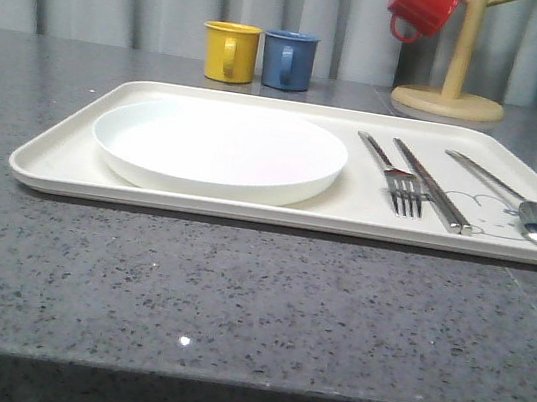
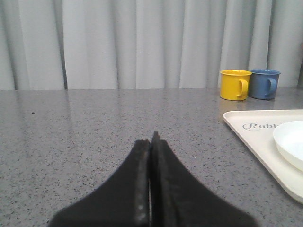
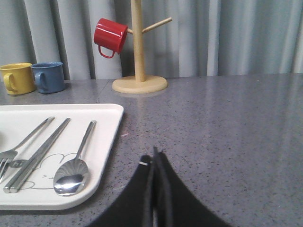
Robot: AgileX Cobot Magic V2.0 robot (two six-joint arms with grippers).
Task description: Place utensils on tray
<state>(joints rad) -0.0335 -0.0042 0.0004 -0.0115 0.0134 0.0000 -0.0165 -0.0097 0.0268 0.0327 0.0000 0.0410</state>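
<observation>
Resting on the grey speckled counter (image 1: 234,297), the cream tray (image 1: 64,145) carries all the tableware. In the front view the round white plate (image 1: 220,147) sits on the tray's left half, its near rim close to the tray's front edge. At 3 o'clock from the plate lie the fork (image 1: 394,171), the long straight bar (image 1: 431,185) and the spoon (image 1: 517,202), side by side in that order, handles toward 12 o'clock, tines and bowl toward 6. The bar lies just beside the fork; the spoon's bowl rests by the rabbit drawing (image 1: 479,210).

Beyond the tray at 12 o'clock stand a yellow mug (image 1: 230,51) and a blue mug (image 1: 289,59), almost touching; toward 1 o'clock a red mug (image 1: 424,6) hangs on a wooden mug tree (image 1: 451,87).

The left gripper (image 2: 151,142) has its dark fingers pressed together with nothing between them, low over bare counter beside the tray. The right gripper (image 3: 154,158) is likewise closed and empty, just off the tray's corner nearest the spoon
</observation>
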